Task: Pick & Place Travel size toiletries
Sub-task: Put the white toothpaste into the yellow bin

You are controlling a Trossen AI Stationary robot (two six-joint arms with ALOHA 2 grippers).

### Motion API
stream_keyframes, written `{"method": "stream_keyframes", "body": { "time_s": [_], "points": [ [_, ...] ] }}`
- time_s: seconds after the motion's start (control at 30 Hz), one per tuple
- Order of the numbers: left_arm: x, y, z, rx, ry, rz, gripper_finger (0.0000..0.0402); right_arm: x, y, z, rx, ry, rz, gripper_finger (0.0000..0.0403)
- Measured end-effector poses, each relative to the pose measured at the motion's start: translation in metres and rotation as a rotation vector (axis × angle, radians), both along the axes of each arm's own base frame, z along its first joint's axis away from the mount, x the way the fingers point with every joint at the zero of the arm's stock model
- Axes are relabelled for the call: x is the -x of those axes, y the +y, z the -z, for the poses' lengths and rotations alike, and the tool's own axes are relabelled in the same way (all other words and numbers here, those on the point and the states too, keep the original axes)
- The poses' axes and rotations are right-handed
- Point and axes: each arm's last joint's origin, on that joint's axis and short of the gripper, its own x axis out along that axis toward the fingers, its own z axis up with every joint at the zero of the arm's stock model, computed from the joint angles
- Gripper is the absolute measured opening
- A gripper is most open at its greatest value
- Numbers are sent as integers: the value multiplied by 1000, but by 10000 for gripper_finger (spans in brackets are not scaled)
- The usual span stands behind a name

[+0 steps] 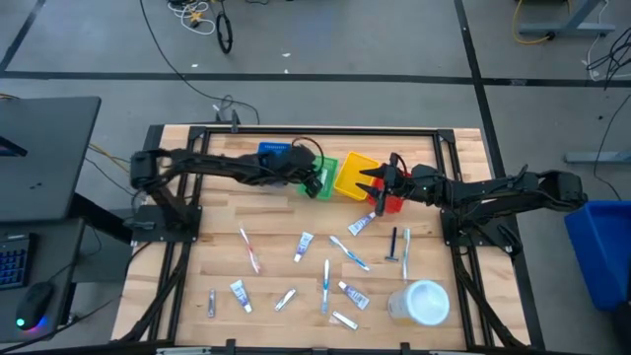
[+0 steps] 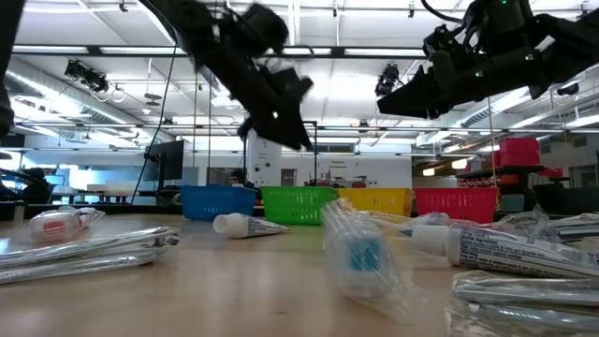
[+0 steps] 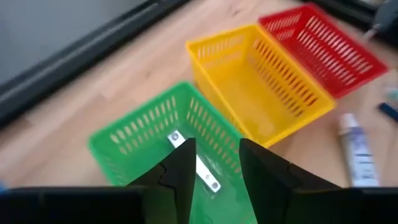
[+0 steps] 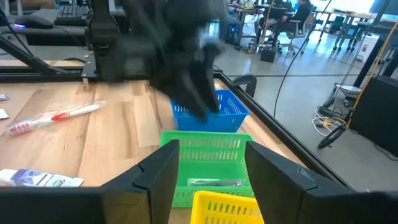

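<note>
**Left arm has let go over the green basket; right arm waits by the yellow one**

From the high view you see the left gripper (image 1: pixel 317 183) poised over the green slotted plastic basket (image 1: pixel 329 166), which sits in a row between the blue slotted plastic basket (image 1: pixel 276 153) and the yellow slotted plastic basket (image 1: pixel 355 174), with the red slotted plastic basket (image 1: pixel 392 202) at the end. The right gripper (image 1: pixel 373 181) hangs over the yellow and red baskets. Most of the travel size toiletries (image 1: pixel 325 281), small white tubes, thin toothbrushes and dark razors, lie scattered on the pale wooden table (image 1: pixel 187 286) near the round translucent white container (image 1: pixel 422 302).

At table level, both arms hang well above the baskets, and wrapped tubes fill the foreground.

Through the left wrist camera, your fingers (image 3: pixel 180 180) stand apart with nothing between them, and a thin clear-wrapped item (image 3: pixel 196 163) lies on the green basket's floor below.

Through the right wrist camera, those fingers (image 4: pixel 158 177) are also spread and empty; the same wrapped piece shows inside the green basket.

Watch the spacing: the two grippers sit near each other over neighbouring baskets, so a careless swing back toward the table could clip the other arm or drag a basket rim out of line. The slick wrappers may also slide from a shallow pinch.
</note>
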Motion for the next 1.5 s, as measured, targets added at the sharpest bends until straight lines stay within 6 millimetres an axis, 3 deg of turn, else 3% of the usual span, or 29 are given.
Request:
{"method": "stream_keyframes", "body": {
  "time_s": [0.23,0.4,0.6,0.83,1.13,1.27,1.5],
  "points": [
    [43,-19,-52,-103,20,90,115,-1,3,0,-16,1,-89,199],
    [80,-34,-67,-158,-19,84,112,-1,7,1,-68,-8,-207,197],
    [120,-56,-44,-186,-109,121,112,-4,23,2,-98,-1,-413,195],
    [145,-67,-12,-216,-287,156,112,-19,48,12,-84,90,-497,200],
    [151,-67,-1,-226,-287,117,112,-60,62,-9,-92,634,-477,220],
    [151,-67,-2,-231,-293,117,112,-73,62,9,-71,823,-505,225],
    [151,-68,1,-205,-278,151,112,-81,56,41,-46,966,-439,240]
  ]
}}
